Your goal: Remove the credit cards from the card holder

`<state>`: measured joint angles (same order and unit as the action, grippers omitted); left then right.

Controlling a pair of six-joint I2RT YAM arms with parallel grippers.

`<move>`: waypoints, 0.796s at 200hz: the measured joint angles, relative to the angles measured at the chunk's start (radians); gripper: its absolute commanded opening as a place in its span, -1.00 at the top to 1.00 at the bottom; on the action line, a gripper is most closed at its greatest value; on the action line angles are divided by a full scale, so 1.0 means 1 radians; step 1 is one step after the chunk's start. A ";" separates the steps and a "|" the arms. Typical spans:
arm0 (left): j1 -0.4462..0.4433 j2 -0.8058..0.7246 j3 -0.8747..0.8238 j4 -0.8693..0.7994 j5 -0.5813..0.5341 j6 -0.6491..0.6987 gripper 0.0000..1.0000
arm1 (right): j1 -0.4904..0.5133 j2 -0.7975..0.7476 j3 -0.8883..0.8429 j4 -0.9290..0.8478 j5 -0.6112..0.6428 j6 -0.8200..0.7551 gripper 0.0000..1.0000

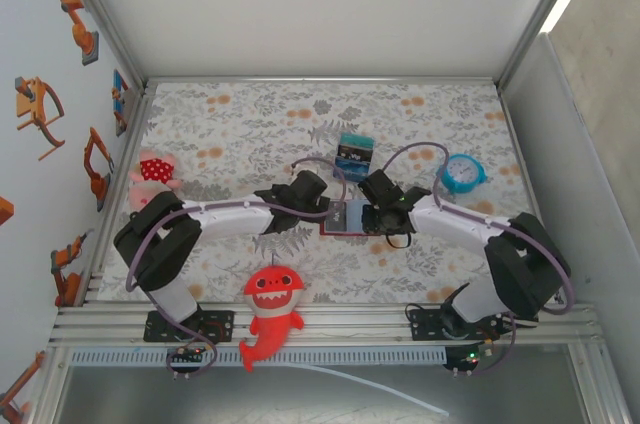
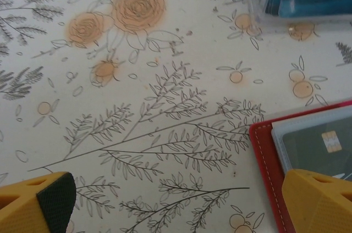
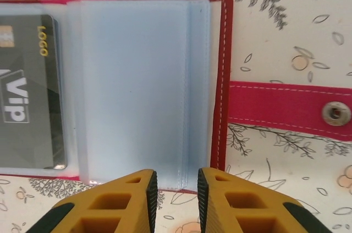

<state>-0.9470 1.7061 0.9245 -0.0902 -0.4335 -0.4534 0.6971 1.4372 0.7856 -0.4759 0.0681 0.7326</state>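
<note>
Right wrist view shows me the open red card holder (image 3: pixel 223 79) flat on the table (image 3: pixel 275 35), my right fingers (image 3: pixel 121 205) a little apart over its clear pocket (image 3: pixel 132 90), my left fingers (image 2: pixel 33 203) wide open.

The red card holder (image 3: pixel 224 79) lies open and flat, strap out sideways. One dark credit card (image 3: pixel 30 90) sits in a clear pocket, maybe more behind.
</note>
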 measured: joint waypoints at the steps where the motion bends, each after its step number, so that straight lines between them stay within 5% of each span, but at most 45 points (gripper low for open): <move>1: -0.001 0.001 0.000 0.000 0.000 0.000 -0.94 | 0.000 -0.002 0.001 -0.002 0.001 0.000 0.47; 56: -0.021 0.035 0.018 0.000 -0.001 -0.005 -0.94 | 0.000 -0.035 0.018 0.000 -0.024 -0.006 0.69; 159: -0.008 0.035 0.015 -0.001 0.024 -0.052 -0.94 | -0.035 0.052 0.036 0.146 -0.209 -0.007 0.81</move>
<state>-0.9550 1.7409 0.9398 -0.0910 -0.4095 -0.5056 0.6621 1.4895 0.8219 -0.3302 -0.1413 0.7254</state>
